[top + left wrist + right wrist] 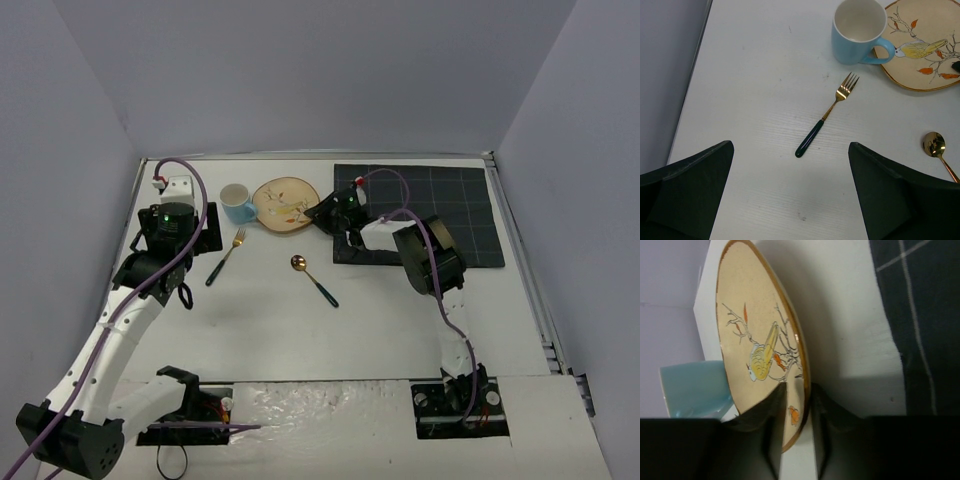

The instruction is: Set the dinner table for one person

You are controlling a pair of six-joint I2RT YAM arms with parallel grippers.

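Observation:
A cream plate with a bird painting (285, 204) (750, 330) lies at the back of the dinner table (400, 320). My right gripper (325, 212) (799, 387) is shut on its right rim, one finger on top and one beneath. The person is not in view. A blue mug (237, 203) (857, 30) stands just left of the plate. A gold fork with a dark handle (226, 256) (825, 116) and a gold spoon (313, 278) (936, 147) lie in front. My left gripper (160, 285) (790, 145) hangs open high above the table.
A dark grey checked mat (440, 210) (925, 315) lies at the back right, its left edge next to the plate. Grey walls close in the back and both sides. Metal rails run along the table's right edge.

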